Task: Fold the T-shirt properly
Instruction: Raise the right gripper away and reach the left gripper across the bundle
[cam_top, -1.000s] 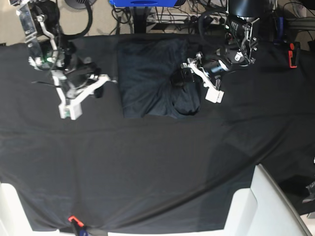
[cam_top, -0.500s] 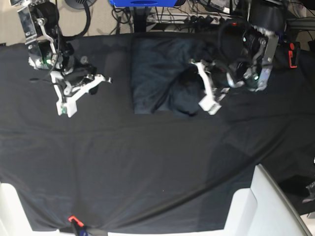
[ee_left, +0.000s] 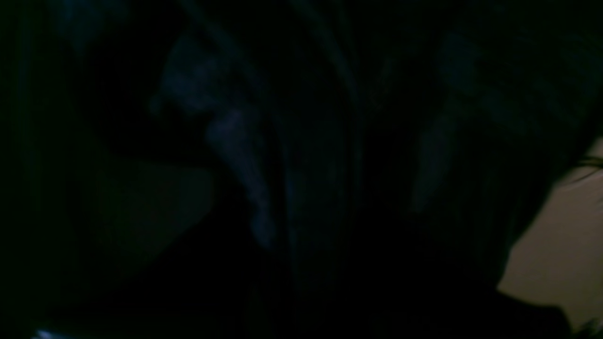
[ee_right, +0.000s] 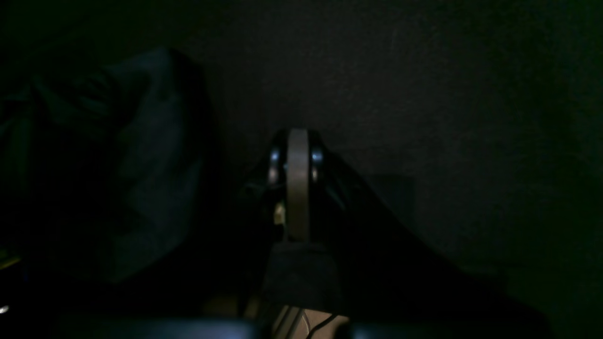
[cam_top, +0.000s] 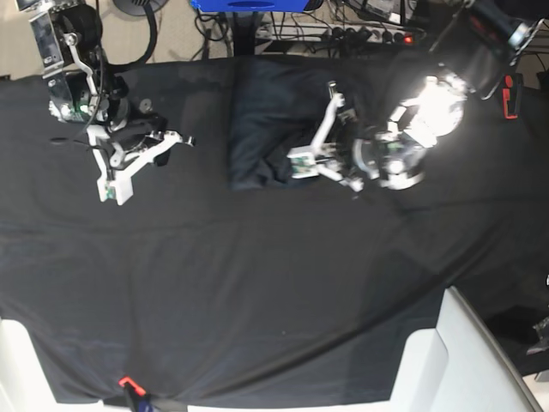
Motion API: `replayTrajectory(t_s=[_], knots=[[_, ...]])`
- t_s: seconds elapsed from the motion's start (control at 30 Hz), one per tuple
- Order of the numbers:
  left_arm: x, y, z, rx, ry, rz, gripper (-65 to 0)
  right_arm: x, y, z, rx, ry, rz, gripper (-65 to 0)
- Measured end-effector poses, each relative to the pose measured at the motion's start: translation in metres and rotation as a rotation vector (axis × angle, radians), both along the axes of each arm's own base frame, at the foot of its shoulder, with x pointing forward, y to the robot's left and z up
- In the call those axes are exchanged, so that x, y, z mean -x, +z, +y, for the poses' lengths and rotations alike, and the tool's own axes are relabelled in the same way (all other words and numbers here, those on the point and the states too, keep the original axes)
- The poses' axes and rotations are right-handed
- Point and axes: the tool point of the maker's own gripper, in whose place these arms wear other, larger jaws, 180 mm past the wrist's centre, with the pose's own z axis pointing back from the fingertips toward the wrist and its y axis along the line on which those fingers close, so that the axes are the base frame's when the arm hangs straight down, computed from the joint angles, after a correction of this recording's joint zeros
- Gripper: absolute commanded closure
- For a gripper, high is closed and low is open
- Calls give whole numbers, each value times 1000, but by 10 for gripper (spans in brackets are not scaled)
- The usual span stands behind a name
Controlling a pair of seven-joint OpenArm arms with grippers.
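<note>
1. Lying bunched on the far middle of the table cloth (cam_top: 257, 283), the T-shirt (cam_top: 266, 120) shows in the base view as a dark charcoal block with its near edge roughly straight and its right side rumpled under the left arm.
2. The left gripper (cam_top: 310, 163) sits at the shirt's near-right corner, white fingers pointing toward the garment — the fabric is gathered up around them, and the jaws look nearly closed on a fold of it, though the exact pinch is hard to see.
3. A bright glare on the left arm's wrist washes out detail just to the right of the shirt.
4. The left wrist view is almost black: only dim bluish folds of the T-shirt (ee_left: 235, 155) fill the frame, with a pale strip of floor at the lower right edge.
5. The right gripper (cam_top: 112, 190) rests over bare cloth, well apart from the shirt, on the left of the base view.
6. Its wrist view shows the two fingers (ee_right: 297, 183) pressed flat together, edge-on, with nothing between them — closed and empty.
7. In that same view a heap of the T-shirt (ee_right: 141, 165) lies off to the left, not touching the gripper.
</note>
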Motion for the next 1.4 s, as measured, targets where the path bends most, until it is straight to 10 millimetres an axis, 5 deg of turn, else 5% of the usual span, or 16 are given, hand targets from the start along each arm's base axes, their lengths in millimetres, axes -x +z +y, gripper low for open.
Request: replayTrajectory(t_s=[0.23, 0.57, 1.4], knots=[[-18, 2, -7, -132, -192, -103, 0, 4, -28, -16, 35, -33, 80, -2], [-68, 22, -13, -241, -358, -233, 0, -13, -18, -69, -37, -352, 66, -2], [-51, 41, -81, 2, -716, -277, 0, -5, -16, -116, -77, -583, 58, -2]])
